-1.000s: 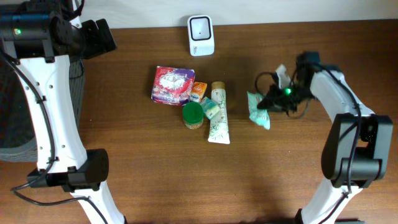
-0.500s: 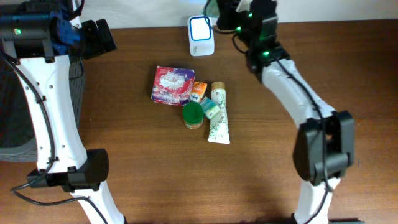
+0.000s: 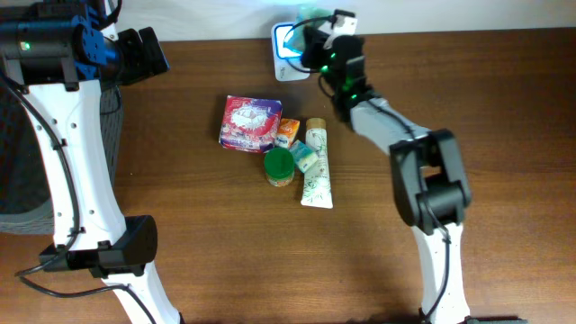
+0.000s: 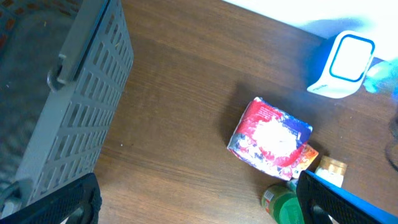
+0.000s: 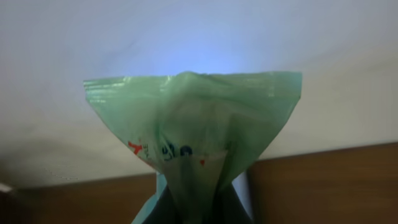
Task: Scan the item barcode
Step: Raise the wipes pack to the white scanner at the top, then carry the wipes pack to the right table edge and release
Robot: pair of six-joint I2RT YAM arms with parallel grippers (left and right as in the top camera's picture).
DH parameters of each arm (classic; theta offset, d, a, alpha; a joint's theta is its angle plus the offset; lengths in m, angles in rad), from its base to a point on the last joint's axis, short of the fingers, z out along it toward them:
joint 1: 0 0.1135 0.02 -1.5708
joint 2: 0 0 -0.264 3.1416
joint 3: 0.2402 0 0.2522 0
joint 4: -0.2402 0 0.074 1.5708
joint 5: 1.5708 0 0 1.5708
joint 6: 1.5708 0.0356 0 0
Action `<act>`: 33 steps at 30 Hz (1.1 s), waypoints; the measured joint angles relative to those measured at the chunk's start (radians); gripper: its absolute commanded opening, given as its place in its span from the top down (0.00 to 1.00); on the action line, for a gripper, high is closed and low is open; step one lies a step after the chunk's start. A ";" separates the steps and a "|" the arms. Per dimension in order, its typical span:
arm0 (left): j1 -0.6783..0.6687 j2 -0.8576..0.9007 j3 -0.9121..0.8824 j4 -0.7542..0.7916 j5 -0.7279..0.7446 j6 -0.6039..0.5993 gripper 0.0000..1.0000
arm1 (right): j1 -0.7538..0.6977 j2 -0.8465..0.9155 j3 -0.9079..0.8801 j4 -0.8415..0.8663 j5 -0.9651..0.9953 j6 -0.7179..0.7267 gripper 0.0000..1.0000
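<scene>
The white scanner (image 3: 290,52) stands at the table's back edge, its face glowing blue; it also shows in the left wrist view as the scanner (image 4: 348,62). My right gripper (image 3: 317,47) is right beside it, shut on a green plastic packet (image 5: 193,124) that fans out above the right gripper (image 5: 196,211) and hides most of the scanner in the right wrist view. In the overhead view the packet shows beside the gripper, over the scanner. My left gripper (image 3: 148,56) hangs open and holds nothing at the far left, seen as the left gripper (image 4: 202,205) over the wood between the basket and the pile.
A pile lies mid-table: a red packet (image 3: 251,122), an orange box (image 3: 288,132), a green-lidded jar (image 3: 279,166) and a pale tube (image 3: 316,171). A grey slatted basket (image 4: 68,106) sits at the left edge.
My right arm swung from the table's right side to the back, carrying the green packet up to the scanner. The scanner now glows blue. The left arm has not moved.
</scene>
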 measured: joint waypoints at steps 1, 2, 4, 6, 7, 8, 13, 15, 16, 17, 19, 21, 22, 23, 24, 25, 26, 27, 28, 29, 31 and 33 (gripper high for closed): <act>0.000 0.000 0.000 0.000 0.000 0.000 0.01 | -0.042 -0.040 0.002 -0.078 0.000 0.000 0.96; 0.000 0.000 0.000 -0.001 0.000 0.000 0.01 | -0.090 -0.079 0.005 -0.162 0.000 0.009 0.96; 0.000 0.000 0.000 -0.001 0.000 0.000 0.01 | -0.211 -0.160 0.014 -0.341 0.003 0.022 0.96; 0.000 0.000 0.000 0.000 0.000 0.000 0.01 | -0.338 -0.214 0.022 -0.500 0.006 0.026 0.96; 0.000 0.000 0.000 0.000 0.000 0.000 0.01 | -0.415 -0.230 0.029 -0.611 0.011 0.027 0.96; 0.000 0.000 0.000 0.000 0.000 0.000 0.01 | -0.468 -0.231 0.032 -0.689 0.015 0.028 0.96; 0.000 0.000 0.000 0.000 0.000 0.000 0.01 | -0.765 -0.226 0.022 -1.022 0.056 0.030 0.73; 0.000 0.000 0.000 0.000 0.000 0.000 0.01 | -0.840 -0.226 0.022 -1.040 0.072 0.029 0.28; 0.000 0.000 0.000 0.000 0.000 0.000 0.01 | -0.890 -0.226 0.022 -1.049 0.081 0.028 0.12; 0.000 0.000 0.000 0.000 0.000 0.000 0.01 | -0.924 -0.226 0.022 -1.057 0.087 0.023 0.09; 0.000 0.000 0.000 0.000 0.000 0.000 0.01 | -0.963 -0.226 0.022 -1.083 0.090 0.026 0.06; 0.000 0.000 0.000 0.000 0.000 0.000 0.01 | -0.962 -0.226 0.022 -1.091 0.054 0.002 0.06; 0.000 0.000 0.000 0.000 0.000 0.000 0.01 | -0.954 -0.226 0.022 -1.091 0.015 -0.015 0.06; 0.000 0.000 0.000 0.000 0.000 0.000 0.01 | -0.940 -0.226 0.022 -1.091 -0.042 -0.035 0.06; 0.000 0.000 0.000 0.000 0.000 0.000 0.01 | -0.922 -0.226 0.022 -1.092 -0.092 -0.043 0.06; 0.000 0.000 0.000 0.000 0.000 0.000 0.01 | -0.890 -0.226 0.022 -1.099 -0.146 -0.054 0.05; 0.000 0.000 0.000 0.000 0.000 0.000 0.01 | -0.863 -0.226 0.022 -1.112 -0.192 -0.060 0.04; 0.000 0.000 0.000 0.000 0.000 0.000 0.01 | -0.829 -0.226 0.022 -1.132 -0.231 -0.062 0.01; 0.000 0.000 0.000 0.000 0.000 0.000 0.01 | -0.774 -0.226 0.022 -1.165 -0.282 -0.068 0.01; 0.000 0.000 0.000 0.000 0.000 0.000 0.01 | -0.732 -0.226 0.022 -1.192 -0.312 -0.080 0.01; 0.000 0.000 0.000 0.000 0.000 0.000 0.01 | -0.603 -0.225 0.022 -1.262 -0.360 -0.138 0.01; 0.000 0.000 0.000 0.000 0.000 0.000 0.01 | -0.532 -0.225 0.023 -1.318 -0.369 -0.172 0.01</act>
